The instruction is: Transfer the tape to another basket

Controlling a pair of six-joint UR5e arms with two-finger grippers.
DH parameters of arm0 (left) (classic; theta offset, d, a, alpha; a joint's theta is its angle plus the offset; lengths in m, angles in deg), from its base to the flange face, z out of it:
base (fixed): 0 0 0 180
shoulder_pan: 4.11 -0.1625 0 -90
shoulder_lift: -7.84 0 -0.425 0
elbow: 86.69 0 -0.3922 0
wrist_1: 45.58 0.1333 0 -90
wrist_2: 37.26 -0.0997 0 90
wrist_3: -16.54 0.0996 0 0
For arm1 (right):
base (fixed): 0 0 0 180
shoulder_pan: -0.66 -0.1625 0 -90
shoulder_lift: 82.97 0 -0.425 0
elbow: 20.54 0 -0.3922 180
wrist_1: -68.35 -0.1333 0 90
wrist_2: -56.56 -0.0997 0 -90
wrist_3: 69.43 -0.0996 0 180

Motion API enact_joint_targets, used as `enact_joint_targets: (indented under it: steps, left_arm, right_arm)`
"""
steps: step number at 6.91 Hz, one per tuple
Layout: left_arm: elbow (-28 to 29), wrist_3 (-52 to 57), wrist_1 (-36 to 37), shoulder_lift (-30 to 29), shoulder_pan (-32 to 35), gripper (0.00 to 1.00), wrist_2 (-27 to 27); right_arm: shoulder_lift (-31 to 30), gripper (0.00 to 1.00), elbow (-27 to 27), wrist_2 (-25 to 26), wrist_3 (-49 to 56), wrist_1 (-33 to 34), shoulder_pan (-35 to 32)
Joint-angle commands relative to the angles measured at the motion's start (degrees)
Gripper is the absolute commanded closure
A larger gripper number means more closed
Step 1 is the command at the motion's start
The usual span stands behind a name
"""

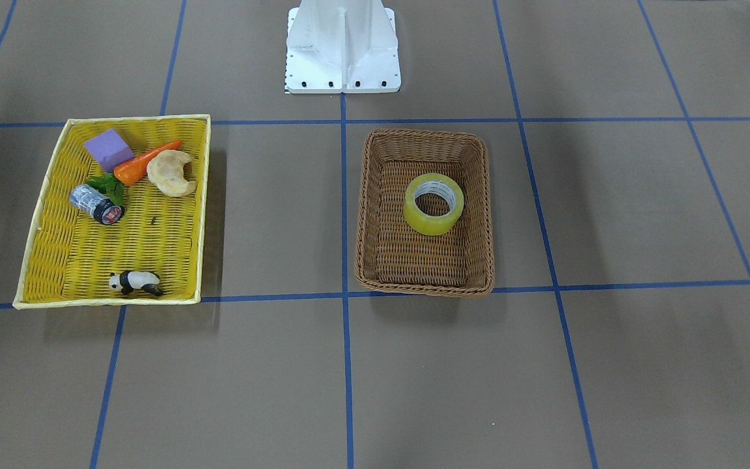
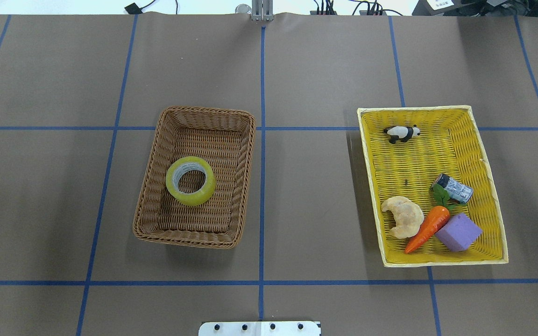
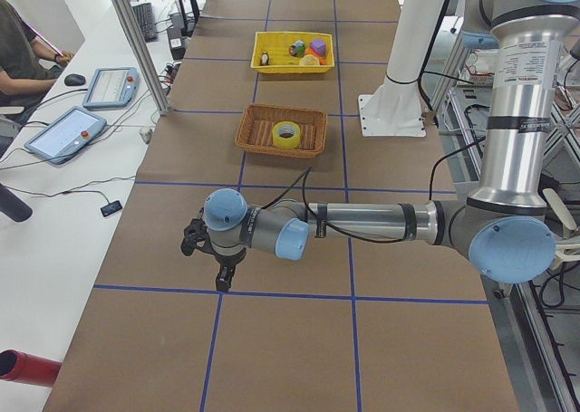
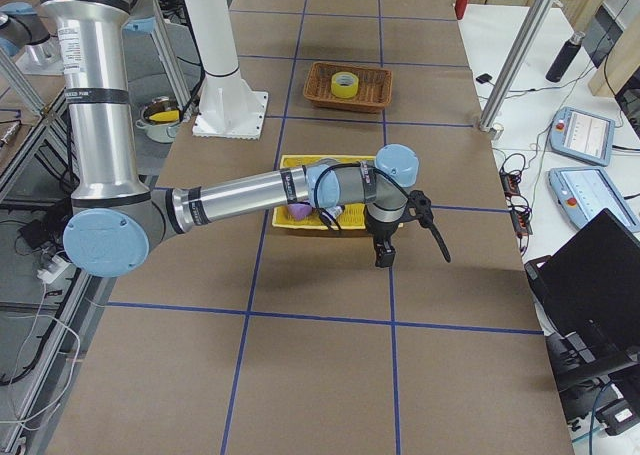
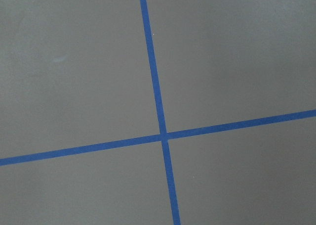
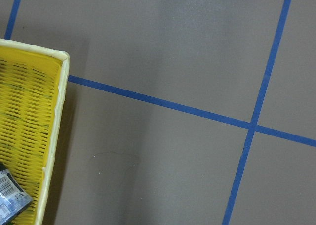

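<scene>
Tape [image 2: 190,180]: lies flat, near the middle of the brown wicker basket [image 2: 203,113].
Left end effector [image 3: 220,276]: over bare desk [image 2: 40,210], well apart from the basket; open.
Right end effector [image 4: 388,245]: near yellow woven tray [image 2: 414,109]; open.

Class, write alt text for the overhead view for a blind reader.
A tape roll lies flat in a brown basket at left; at right, a yellow tray holds a panda, croissant, carrot, purple block and can.
</scene>
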Motion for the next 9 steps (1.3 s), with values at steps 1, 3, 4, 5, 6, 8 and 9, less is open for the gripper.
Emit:
enact_joint_targets:
  steps: [1, 3, 4, 5, 6, 8, 9]
  left_arm:
    - [0.12, -0.25, -0.06, 0.04, -0.09, 0.02, 0.27]
    - [-0.31, -0.34, -0.14, 0.04, 0.0, 0.02, 0.18]
    - [-0.23, -0.6, -0.14, -0.05, 0.0, 0.02, 0.18]
    - [-0.23, -0.43, -0.14, -0.05, 0.0, 0.02, 0.18]
    - [-0.23, -0.43, -0.14, 0.04, 0.0, 0.02, 0.18]
    - [-0.4, -0.6, -0.14, 0.04, 0.0, 0.02, 0.18]
    - [-0.75, -0.61, -0.14, 0.04, 0.0, 0.02, 0.27]
  right_arm:
    - [0.01, 0.0, 0.18, -0.29, -0.46, -0.07, 0.0]
    - [0.1, 0.0, 0.0, -0.56, -0.63, -0.16, 0.0]
    - [0.1, 0.0, 0.0, -0.65, -0.72, -0.16, 0.0]
    - [0.1, 0.0, 0.09, -0.65, -0.72, -0.16, 0.09]
    - [0.1, 0.0, 0.35, -0.74, -0.72, -0.07, 0.01]
    - [0.1, 0.0, 0.35, -0.74, -0.72, -0.42, 0.01]
    - [0.1, 0.0, 0.35, -0.74, -0.72, -0.51, 0.0]
